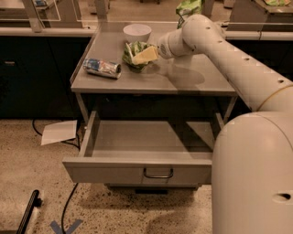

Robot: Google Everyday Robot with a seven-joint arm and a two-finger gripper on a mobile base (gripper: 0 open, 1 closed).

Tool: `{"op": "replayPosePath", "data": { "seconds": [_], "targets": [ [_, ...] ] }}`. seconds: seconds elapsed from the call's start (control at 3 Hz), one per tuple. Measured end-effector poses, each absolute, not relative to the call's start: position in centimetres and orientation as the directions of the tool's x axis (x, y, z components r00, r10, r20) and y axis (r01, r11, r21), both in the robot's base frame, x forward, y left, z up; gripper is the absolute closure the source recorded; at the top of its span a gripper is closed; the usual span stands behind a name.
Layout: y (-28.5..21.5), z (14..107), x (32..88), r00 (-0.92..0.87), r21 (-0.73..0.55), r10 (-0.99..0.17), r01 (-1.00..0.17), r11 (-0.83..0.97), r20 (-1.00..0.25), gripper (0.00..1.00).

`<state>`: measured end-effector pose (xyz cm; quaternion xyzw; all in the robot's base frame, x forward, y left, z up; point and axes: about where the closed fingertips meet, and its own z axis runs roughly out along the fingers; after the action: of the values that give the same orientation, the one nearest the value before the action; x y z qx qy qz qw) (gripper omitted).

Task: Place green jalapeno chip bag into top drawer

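The green jalapeno chip bag (pixel 132 54) lies crumpled on the grey table top, just in front of a white bowl. My gripper (pixel 145 55) reaches in from the right and sits over the bag's right side, touching or nearly touching it. The top drawer (pixel 137 170) is pulled out below the table top. Its inside shows nothing in it, and its dark curved handle (pixel 158 174) is at the centre of the front panel.
A white bowl (pixel 137 32) stands behind the bag. A blue-silver drink can (pixel 101 67) lies at the table's left. An upright green bag (pixel 189 7) stands at the back right. A white sheet of paper (pixel 58 132) and cables lie on the floor at left.
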<state>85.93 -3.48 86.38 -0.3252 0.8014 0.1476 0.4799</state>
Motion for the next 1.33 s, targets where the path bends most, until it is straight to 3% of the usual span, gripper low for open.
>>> {"op": "replayPosePath", "data": {
  "seconds": [0.67, 1.33],
  "targets": [
    [-2.6, 84.1, 87.3, -0.347, -0.041, -0.382, -0.693, 0.72, -0.856, 0.0],
    [-2.6, 84.2, 87.3, -0.347, -0.04, -0.383, -0.694, 0.719, -0.856, 0.42]
  ]
}}
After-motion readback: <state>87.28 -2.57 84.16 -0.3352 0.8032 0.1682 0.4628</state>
